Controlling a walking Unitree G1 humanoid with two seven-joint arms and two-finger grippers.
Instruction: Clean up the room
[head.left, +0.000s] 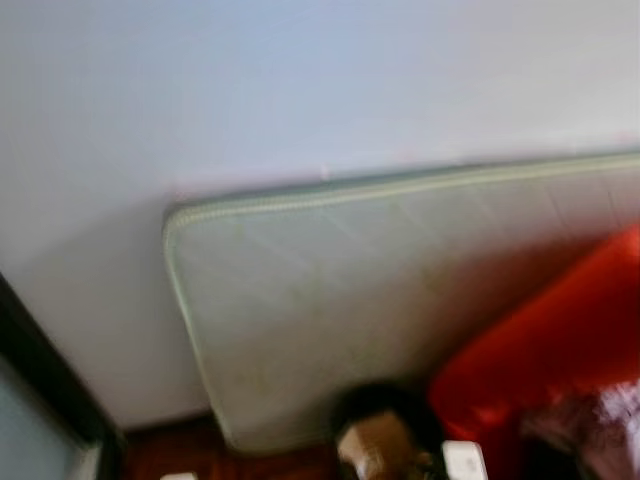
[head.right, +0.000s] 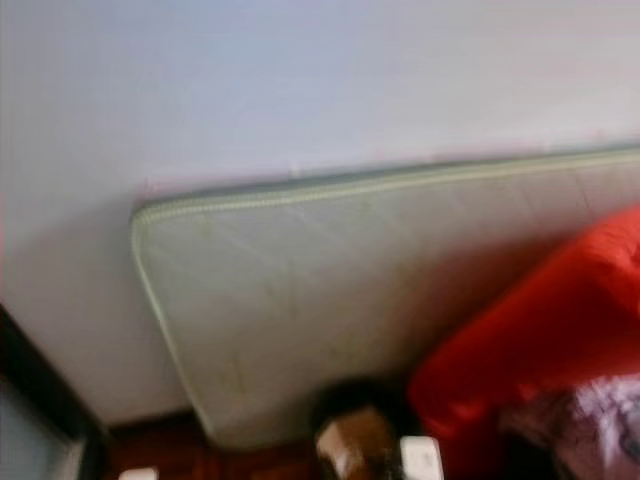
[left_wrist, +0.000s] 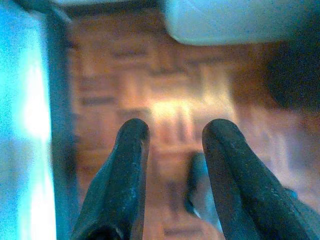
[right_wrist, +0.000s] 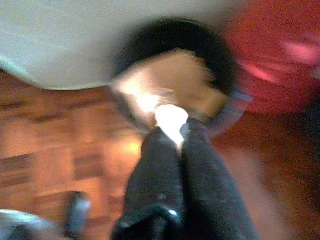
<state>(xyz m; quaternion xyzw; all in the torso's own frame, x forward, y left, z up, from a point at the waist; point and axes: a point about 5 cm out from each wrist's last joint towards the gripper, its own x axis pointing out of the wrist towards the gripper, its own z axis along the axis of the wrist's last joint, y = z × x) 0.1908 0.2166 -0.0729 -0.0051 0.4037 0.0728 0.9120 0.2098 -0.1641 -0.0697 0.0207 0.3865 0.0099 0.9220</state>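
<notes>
A white scrap (right_wrist: 171, 121) sits pinched between the tips of our right gripper (right_wrist: 175, 137), whose two black fingers are pressed together on it; in the right wrist view it lies just below the middle of the frame. What the scrap is made of we cannot tell through the blur. Right behind it is a round dark bin (right_wrist: 175, 75) with something brown inside, and the scrap hangs at the bin's near rim. In the head views the bin (head.left: 385, 435) shows at the bottom centre, blurred.

Behind the bin a pale mattress (head.left: 380, 300) leans against the white wall (head.left: 250, 90), filling the middle of the frame. A red cushion or bag (head.left: 560, 340) sits at the lower right, touching the mattress and just beside the bin. A dark frame (head.left: 45, 380) runs along the lower left edge.

Our left gripper (left_wrist: 175, 142) holds nothing; its fingers (left_wrist: 127, 170) stand clearly apart over the parquet floor (left_wrist: 165, 80). A small dark object (left_wrist: 197, 185) lies on the floor between them, too blurred to name.
</notes>
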